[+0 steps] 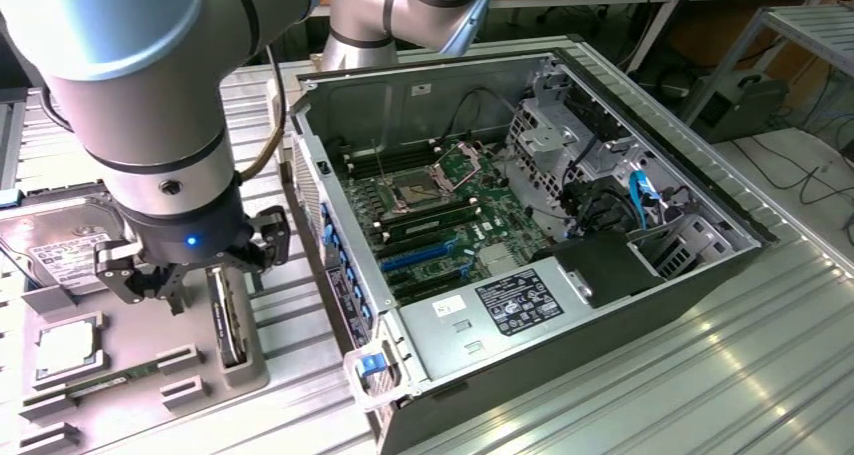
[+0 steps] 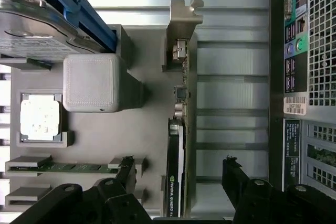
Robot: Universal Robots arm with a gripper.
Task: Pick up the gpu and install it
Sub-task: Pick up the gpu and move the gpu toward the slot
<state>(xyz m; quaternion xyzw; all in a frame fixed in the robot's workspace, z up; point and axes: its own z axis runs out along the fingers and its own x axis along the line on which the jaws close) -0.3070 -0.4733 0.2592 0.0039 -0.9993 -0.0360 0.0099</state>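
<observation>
**Exterior view.** Thick grey robot arm (image 1: 147, 105) comes in from the upper part of the frame, last link vertical. Its black two-finger gripper (image 1: 200, 280) points straight down over the grey moulded parts tray (image 1: 134, 335) on the exterior view's left.

The gpu (image 1: 230, 325), a thin dark card with a silvery bracket edge, stands on its long edge in a slotted holder of that tray. It is just beside the open black-and-silver computer case (image 1: 601, 375). The gripper sits low over one end of the card, fingers spread.

Inside the case the green motherboard (image 1: 467, 220) lies exposed and its blue expansion slots (image 1: 420, 260) are vacant. The card is neither lifted nor installed.

**Wrist view.** Looking down the tool, the gpu (image 2: 181, 129) runs edge-on between the two black fingers (image 2: 233, 177). One finger stands on each side with a gap showing on both, neither touching. Jaws wide, nothing pinched.

On one side of the card, apart from it, three parts sit in their own pockets:
- a boxy silver hard drive with a blue carrier (image 2: 37, 30)
- a square silvery processor (image 2: 39, 116)
- a narrow green memory stick (image 2: 63, 167)

The case's rear port panel (image 2: 302, 51) is on the other side.

**Judgement.** The step in hand is the pick, at the align-over-the-card stage, so the task is barely begun. The grasp calls for the fingers to come level with the board's flat faces and close squarely, centred and clear of the holder walls. The card is slim and tall, so an off-centre pinch could tilt it or jam it in its slot.
</observation>
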